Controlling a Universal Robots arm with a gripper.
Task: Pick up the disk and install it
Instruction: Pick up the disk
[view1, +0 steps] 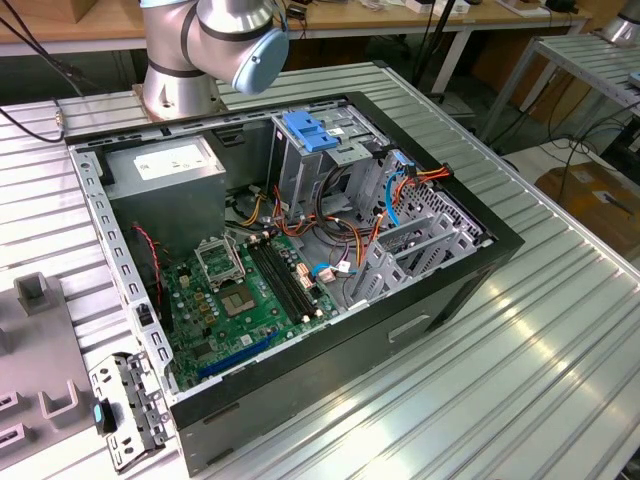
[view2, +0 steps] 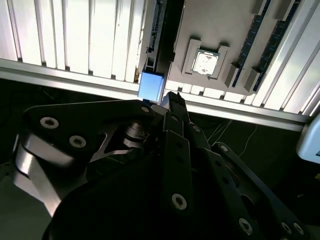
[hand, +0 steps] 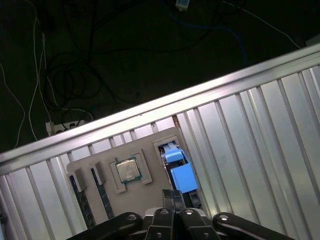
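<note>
The disk (hand: 179, 171) stands on edge in a slot of a grey holder plate (hand: 155, 142), and its blue side rail (view2: 151, 86) faces the cameras in both wrist views. My gripper (hand: 173, 193) hangs above the plate beside the disk, apart from it. The two dark fingers (view2: 173, 100) lie close together with nothing between them. In the exterior view the open computer case (view1: 450, 300) lies on the table, with a metal drive cage (view1: 300, 165) at its far side under a blue latch piece (view1: 310, 132).
The holder plate also carries a processor chip (hand: 128, 170) and memory sticks (hand: 80, 197). It lies near the ribbed aluminium table's edge (hand: 150, 110), with dark floor and cables beyond. A grey power supply box (view1: 165, 165) and loose wires (view1: 345, 235) are in the case.
</note>
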